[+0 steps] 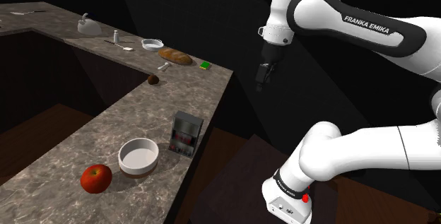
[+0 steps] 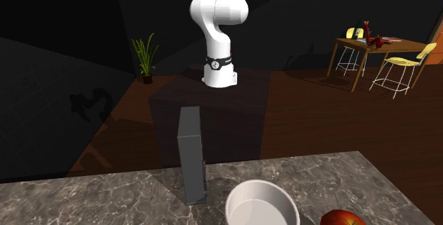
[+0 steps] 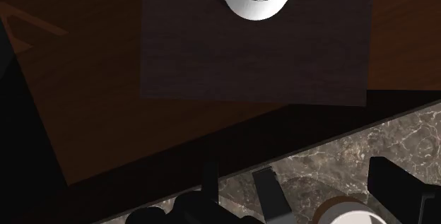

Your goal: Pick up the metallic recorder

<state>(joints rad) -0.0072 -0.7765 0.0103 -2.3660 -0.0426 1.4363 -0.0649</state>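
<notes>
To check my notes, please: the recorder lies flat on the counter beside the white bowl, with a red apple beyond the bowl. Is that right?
Not quite: the recorder stands upright on the counter, as the shoulder view shows. The rest holds: it is beside the white bowl, with the red apple beyond it.

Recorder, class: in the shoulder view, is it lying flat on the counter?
No, the recorder stands upright on the counter, next to the white bowl.

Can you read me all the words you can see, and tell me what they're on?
"FRANKA EMIKA": on the white arm.
Small print on the arm's base: too small to read.
Marks on the recorder, on its front: too small to read.
</notes>
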